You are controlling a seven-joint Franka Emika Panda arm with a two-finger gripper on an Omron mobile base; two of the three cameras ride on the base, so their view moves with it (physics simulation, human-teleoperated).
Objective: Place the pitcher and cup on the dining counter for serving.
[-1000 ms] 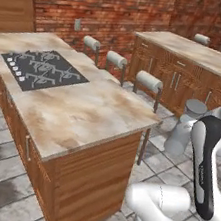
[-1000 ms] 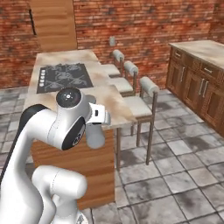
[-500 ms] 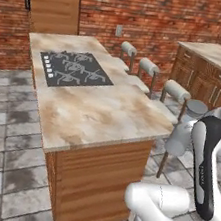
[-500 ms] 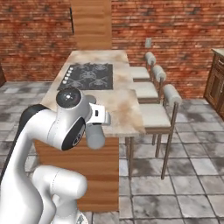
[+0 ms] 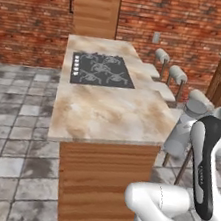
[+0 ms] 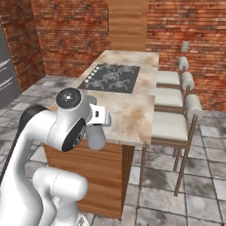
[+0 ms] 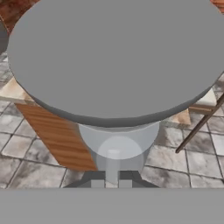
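Gripper [image 7: 111,183] pinches pitcher [image 7: 118,65] by its handle, fingers nearly together; the grip itself looks partly hidden. Pitcher [image 6: 95,137] is carried in air at the counter's [image 6: 132,110] near end, 7 o'clock of cooktop [image 6: 112,78]. Stools [image 6: 172,126] line the counter's 3 o'clock side.

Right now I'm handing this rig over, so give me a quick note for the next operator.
Hand: shut on the pitcher, a grey cylinder carried close to the arm, off to the near corner side of the dining counter.
Dining counter: cooktop at the far half, stools along one side; neither pitcher nor cup stands on it.
Done: pitcher picked up and brought near the island.
Left: set the pitcher on the stone top, then fetch and place the cup.
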